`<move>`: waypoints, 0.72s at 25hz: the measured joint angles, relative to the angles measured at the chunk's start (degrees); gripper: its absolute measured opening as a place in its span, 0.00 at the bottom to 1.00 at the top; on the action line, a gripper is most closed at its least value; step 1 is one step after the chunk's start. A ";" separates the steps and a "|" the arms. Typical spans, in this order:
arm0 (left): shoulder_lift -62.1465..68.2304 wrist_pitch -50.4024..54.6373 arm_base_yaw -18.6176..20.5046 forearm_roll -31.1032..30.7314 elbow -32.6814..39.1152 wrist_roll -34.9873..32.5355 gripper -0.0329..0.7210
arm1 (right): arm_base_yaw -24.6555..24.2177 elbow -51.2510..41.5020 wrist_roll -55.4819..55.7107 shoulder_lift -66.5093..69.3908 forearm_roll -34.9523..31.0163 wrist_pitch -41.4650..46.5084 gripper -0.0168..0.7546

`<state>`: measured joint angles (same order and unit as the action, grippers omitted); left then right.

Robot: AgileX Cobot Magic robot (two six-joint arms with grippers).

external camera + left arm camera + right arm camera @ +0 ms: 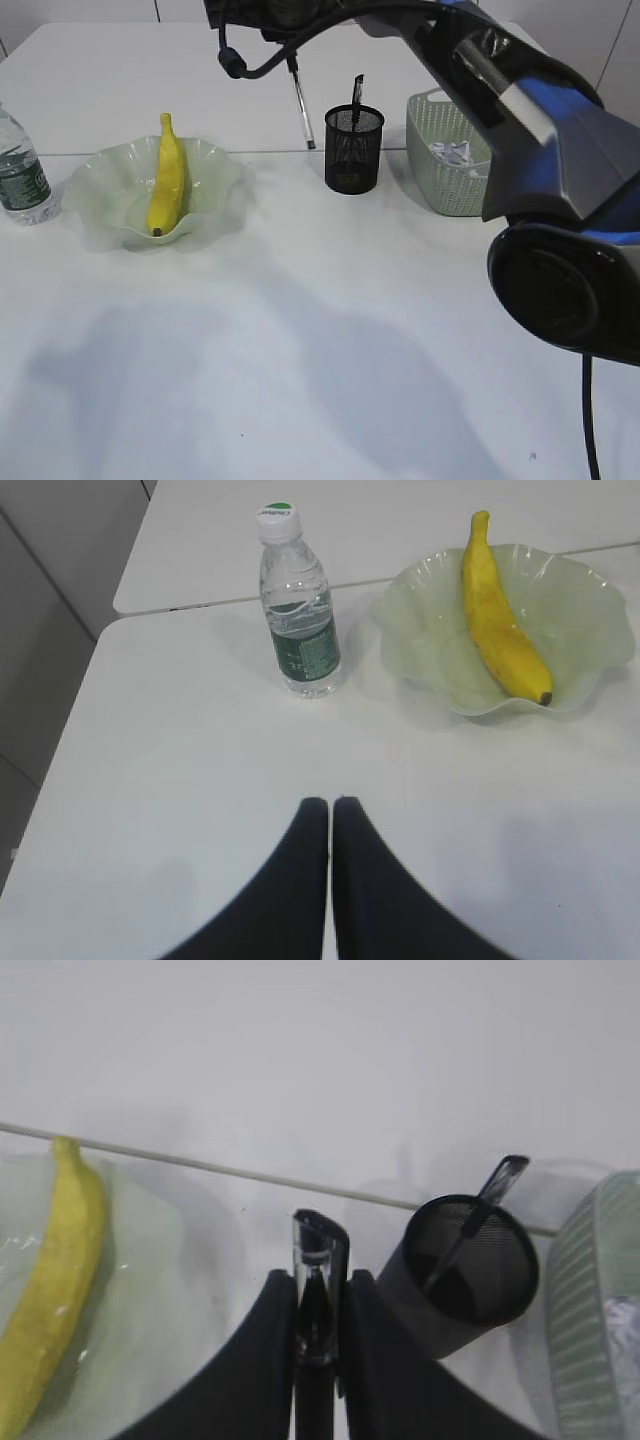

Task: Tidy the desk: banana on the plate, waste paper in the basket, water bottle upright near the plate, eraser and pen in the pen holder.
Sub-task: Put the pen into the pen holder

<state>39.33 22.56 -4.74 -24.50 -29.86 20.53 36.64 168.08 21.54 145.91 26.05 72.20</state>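
Note:
A yellow banana (167, 183) lies in the pale green wavy plate (100, 175). A water bottle (20, 170) stands upright left of the plate. My right gripper (288, 50) is shut on a pen (302, 112) that hangs tip-down above the table, left of the black mesh pen holder (353, 150). The right wrist view shows the pen (318, 1280) between the jaws, with the holder (460, 1275) to its right. A black pen (356, 95) stands in the holder. Crumpled paper (455, 153) lies in the green basket (440, 185). My left gripper (331, 802) is shut and empty, over bare table short of the bottle (300, 620). No eraser shows.
A seam between two white tables runs behind the plate and the holder. My right arm's large blue and grey body (560, 200) fills the right side of the exterior view, in front of the basket. The table's left edge (60, 750) lies near my left gripper.

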 joint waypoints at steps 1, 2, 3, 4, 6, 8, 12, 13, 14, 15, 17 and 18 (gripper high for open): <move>0.00 0.00 0.00 0.00 0.00 0.00 0.01 | -0.26 0.06 -0.27 0.00 1.30 0.00 0.12; 0.00 0.00 0.00 0.00 0.00 0.00 0.01 | -0.37 0.06 -0.56 0.00 2.35 0.14 0.12; 0.00 0.00 0.00 0.00 0.00 0.00 0.01 | -0.80 0.06 -0.95 0.00 2.87 0.14 0.12; 0.00 0.00 0.00 0.00 0.00 0.00 0.01 | -0.95 0.06 -1.35 0.00 3.56 0.14 0.12; 0.00 0.23 0.00 0.00 0.00 0.00 0.01 | -1.87 0.06 -1.57 0.00 4.17 0.14 0.12; 0.00 0.49 0.00 0.00 0.00 0.00 0.01 | -2.95 0.06 -1.79 0.00 4.41 0.14 0.12; 0.00 0.72 0.00 0.00 0.00 0.00 0.01 | -5.21 0.06 -1.78 0.00 4.68 0.14 0.12; 0.00 0.72 0.00 -0.09 0.00 0.00 0.01 | -5.95 0.06 -1.78 0.00 4.68 0.14 0.12; 0.00 0.72 0.00 -0.09 0.00 0.00 0.01 | -6.59 0.06 -1.78 0.00 4.39 0.14 0.12; 0.00 0.72 0.00 -0.09 0.00 0.00 0.01 | -7.10 0.06 -1.78 0.00 4.09 0.14 0.12; 0.00 0.84 0.00 -0.09 0.00 0.00 0.01 | -8.24 0.06 -1.78 0.00 3.82 0.14 0.12; 0.00 0.84 0.00 -0.09 0.00 0.00 0.01 | -8.61 0.06 -1.78 0.00 3.69 0.04 0.12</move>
<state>39.33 23.40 -4.74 -24.59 -29.86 20.53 28.03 168.14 19.76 145.91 29.73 72.24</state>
